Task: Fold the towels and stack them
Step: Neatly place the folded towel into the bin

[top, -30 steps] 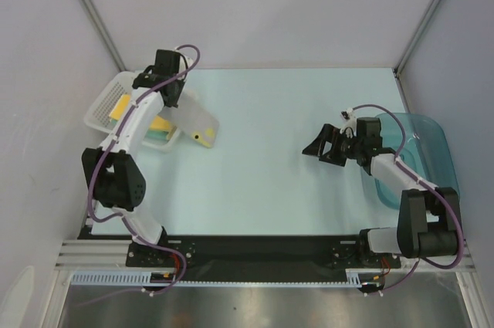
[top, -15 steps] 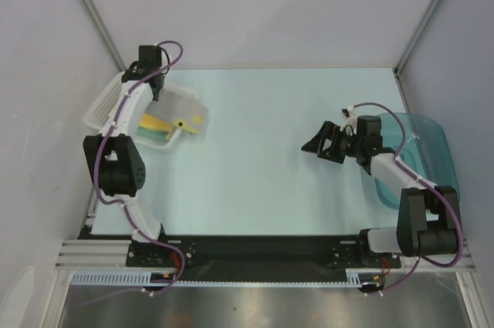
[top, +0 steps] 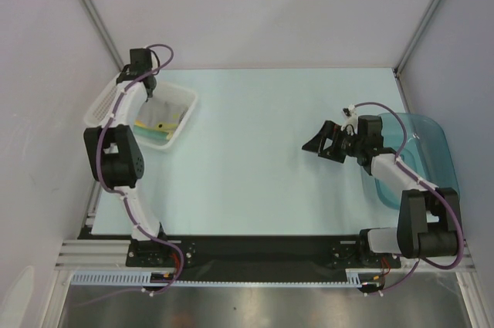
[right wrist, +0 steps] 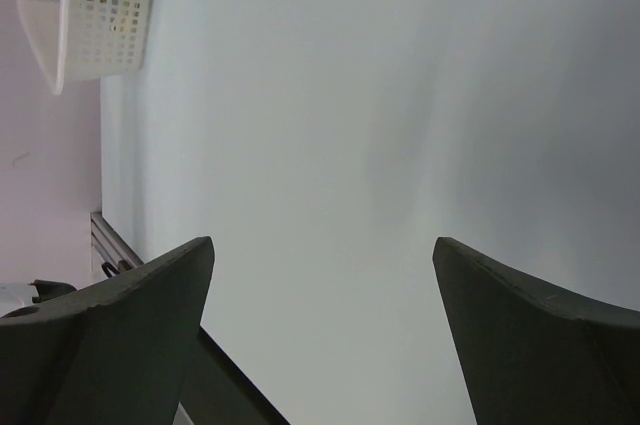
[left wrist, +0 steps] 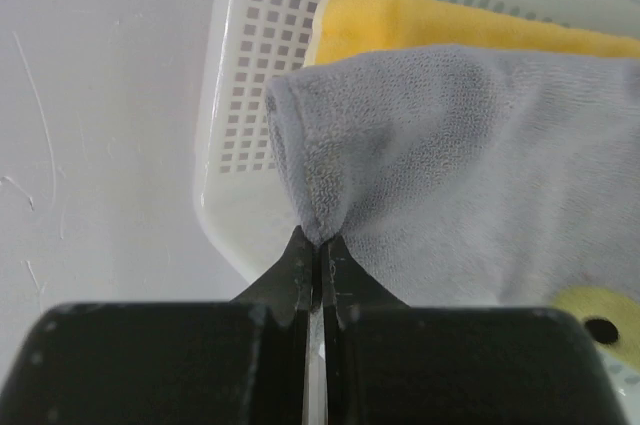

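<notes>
Pinching a corner of the pale towel (left wrist: 470, 175) over the mesh basket (left wrist: 240, 95), the left gripper (left wrist: 318, 243) suggests an early stage — nothing folded or stacked, right gripper (right wrist: 322, 245) gaping empty.

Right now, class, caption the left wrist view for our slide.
Left tool shut on a grey towel corner, above the white mesh basket holding a yellow towel.

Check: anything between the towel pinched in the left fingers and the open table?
Only the white mesh basket's wall. The shut left fingers pinch the pale towel over the basket, so it must clear the rim. Nothing else shows on the table before the open right fingers.
</notes>
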Available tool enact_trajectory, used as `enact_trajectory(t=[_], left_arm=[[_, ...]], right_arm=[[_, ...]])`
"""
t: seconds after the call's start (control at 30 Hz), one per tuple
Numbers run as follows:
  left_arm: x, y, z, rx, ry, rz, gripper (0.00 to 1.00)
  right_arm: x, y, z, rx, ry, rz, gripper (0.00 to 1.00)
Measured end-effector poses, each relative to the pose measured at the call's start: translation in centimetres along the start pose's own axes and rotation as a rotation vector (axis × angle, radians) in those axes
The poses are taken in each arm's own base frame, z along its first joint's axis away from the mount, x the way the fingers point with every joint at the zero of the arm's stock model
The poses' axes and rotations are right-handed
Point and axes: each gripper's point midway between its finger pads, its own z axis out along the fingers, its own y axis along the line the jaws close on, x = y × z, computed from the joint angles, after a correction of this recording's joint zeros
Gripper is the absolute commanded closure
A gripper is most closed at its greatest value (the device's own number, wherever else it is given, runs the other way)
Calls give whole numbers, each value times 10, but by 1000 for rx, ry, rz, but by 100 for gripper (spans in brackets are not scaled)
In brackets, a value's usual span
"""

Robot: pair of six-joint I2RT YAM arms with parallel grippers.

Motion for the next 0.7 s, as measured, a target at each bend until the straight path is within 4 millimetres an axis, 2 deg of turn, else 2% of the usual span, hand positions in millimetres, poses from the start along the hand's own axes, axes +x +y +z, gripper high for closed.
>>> enact_trajectory(t=[0.23,0.33,0.43,0.53,0.63,0.67,0.7], left_arm=[[-12,6,13,-38,-54,-27,100],[-11,4,31,-57,-31,-24,100],[-1,-4,56,-59,10,-18,100],[13,-4,74,-83,54,-12,93],[23,3,83,-131,95,-2,79],[24,7,85,-151,102,-5,55],[25,11,85,-176,110,-7,45]], right_arm=[[-1,-2,0,9,-4,0,0],[-2,-4,0,19,-9,-4,0],[-2,-5,0,27,-12,-7,0],[-3,-6,1,35,-17,-8,0],[-3,-8,1,42,-20,-7,0],[-4,-8,1,44,-20,-7,0],[-3,-9,1,45,-19,-6,0]])
